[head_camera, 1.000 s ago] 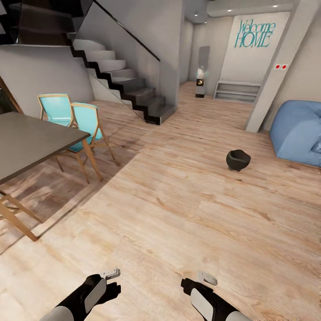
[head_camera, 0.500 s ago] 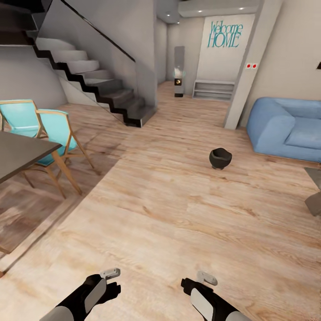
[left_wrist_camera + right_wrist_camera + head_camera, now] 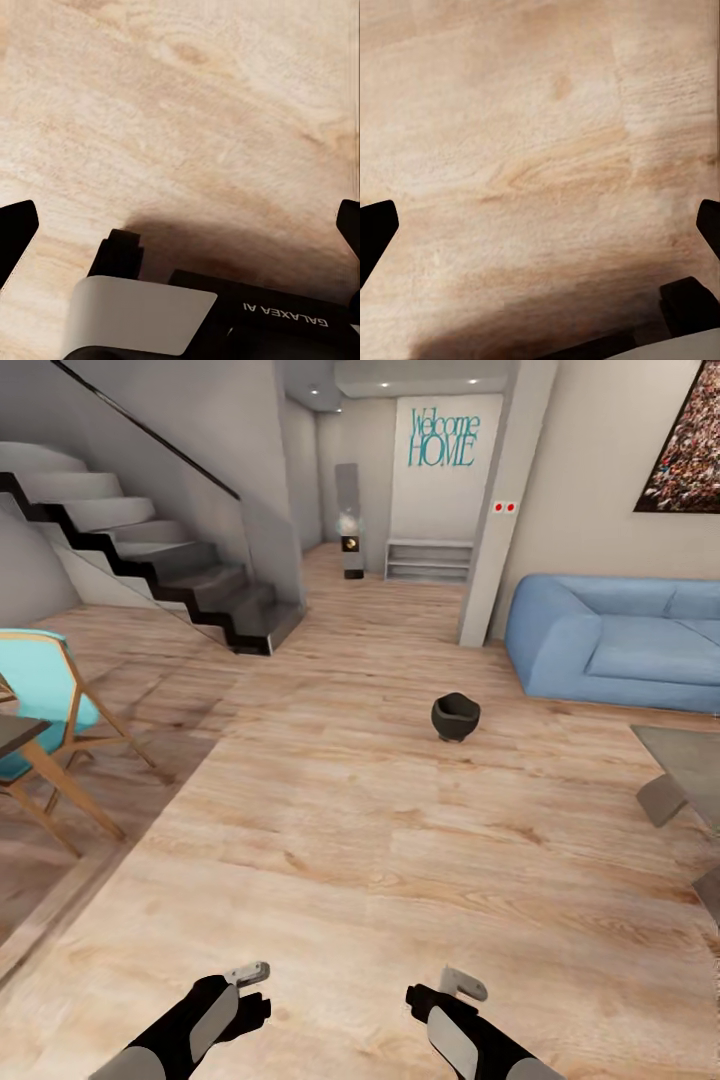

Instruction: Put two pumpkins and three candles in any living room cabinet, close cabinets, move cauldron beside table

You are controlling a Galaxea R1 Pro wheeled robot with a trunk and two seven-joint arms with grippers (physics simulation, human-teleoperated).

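On the light wood plank floor [image 3: 400, 860], near the middle of the room in the head view, stood the small round black cauldron [image 3: 455, 716] with a wide mouth and a bulging belly; it was upright and alone, with bare planks all around it. It stood in front of the blue sofa [image 3: 610, 645], apart from it, and well apart from the low grey glossy table [image 3: 690, 755], whose corner entered at the right edge. The rest of this table was cut off by the frame, so its full length could not be seen. At the left edge a turquoise chair with wooden legs [image 3: 45, 705] was only partly visible, and beside it a dark corner of another table [image 3: 15, 732] just showed. Behind stood the dark staircase with a glass side [image 3: 180, 575], a white pillar [image 3: 495, 510], and far back a wall with the turquoise words "Welcome HOME" [image 3: 442, 438]. The small things in that far corridor were too blurred to name. A wide open stretch of floor lay between the robot and the cauldron. The left gripper [image 3: 248, 974] and the right gripper [image 3: 462, 985] hung low over the planks, and in both wrist views the black fingertips [image 3: 16, 229] [image 3: 376, 225] stood wide apart with nothing between them.
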